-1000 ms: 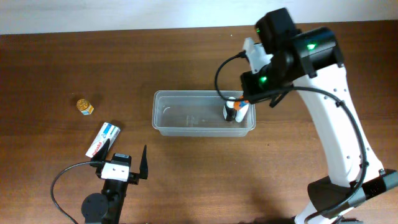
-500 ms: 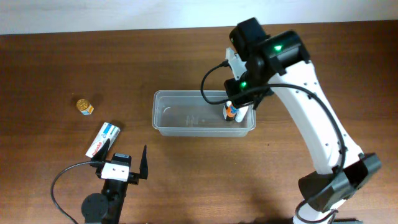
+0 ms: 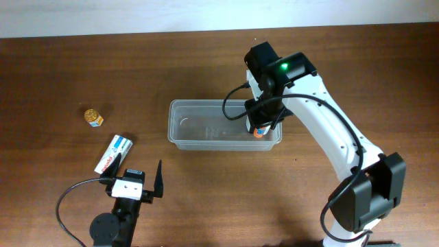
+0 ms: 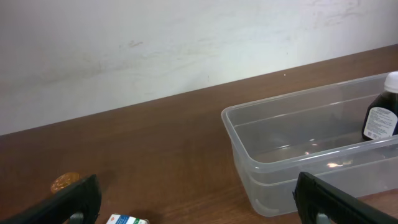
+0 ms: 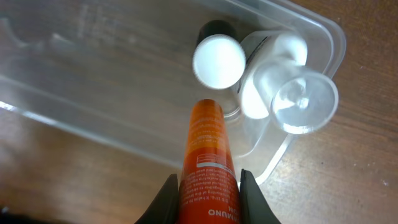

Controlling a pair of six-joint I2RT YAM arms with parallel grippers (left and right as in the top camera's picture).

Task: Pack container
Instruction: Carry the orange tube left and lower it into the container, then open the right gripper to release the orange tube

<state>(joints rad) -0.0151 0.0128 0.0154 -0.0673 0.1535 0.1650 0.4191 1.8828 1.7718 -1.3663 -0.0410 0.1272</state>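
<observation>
The clear container (image 3: 206, 130) sits mid-table, also in the left wrist view (image 4: 249, 134) and right wrist view (image 5: 93, 93). My right gripper (image 3: 260, 127) is shut on an orange tube (image 5: 208, 168) and holds it over the container's right end. Inside that end stand a dark bottle with a white cap (image 5: 219, 59) and a clear cup-topped bottle (image 5: 292, 93); the dark bottle also shows in the left wrist view (image 4: 382, 115). My left gripper (image 3: 137, 180) is open and empty at the front left, next to a white box (image 3: 114, 153). A small gold jar (image 3: 93, 117) stands at far left.
A white wall (image 4: 186, 43) runs behind the table's far edge. My right arm (image 3: 329, 144) reaches in from the front right. A black cable (image 3: 68, 199) loops beside my left arm.
My right gripper has moved down with the orange tube, lowering it toward the container's right end. The left arm has not moved.
</observation>
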